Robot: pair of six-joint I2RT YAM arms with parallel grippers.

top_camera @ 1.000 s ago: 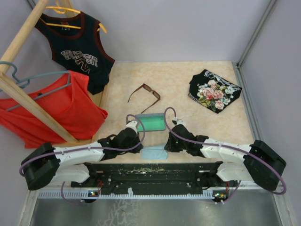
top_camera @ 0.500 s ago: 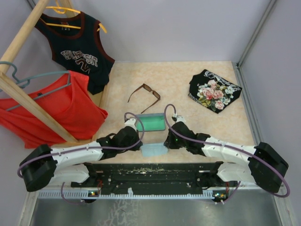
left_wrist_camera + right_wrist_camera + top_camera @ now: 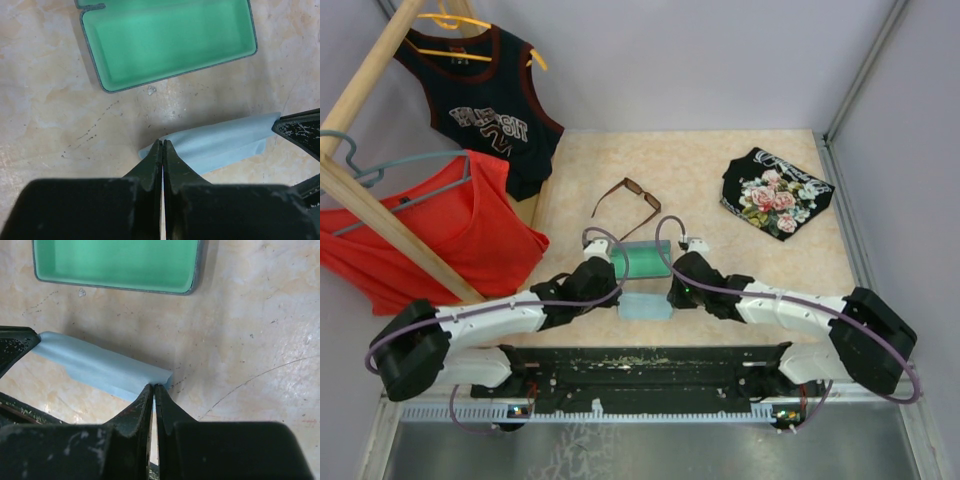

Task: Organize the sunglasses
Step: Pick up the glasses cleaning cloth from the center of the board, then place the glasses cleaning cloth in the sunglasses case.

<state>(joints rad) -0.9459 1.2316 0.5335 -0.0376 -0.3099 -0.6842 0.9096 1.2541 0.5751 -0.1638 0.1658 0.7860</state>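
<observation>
case [image 3: 170, 40] top cut off, wrist views | cloth [image 3: 220, 145] corner hidden by L hand [image 3: 163, 146]

Bright, even light from above fills every view, with soft shadows by the case [image 3: 170, 40] and shine on the table [image 3: 280, 340].

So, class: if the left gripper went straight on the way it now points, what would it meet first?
The left gripper pinches the folded blue cloth at its tips. Past that, probably the tabletop, since it tilts down; the open green-lined case lies just beyond. Depth is unclear.
</observation>
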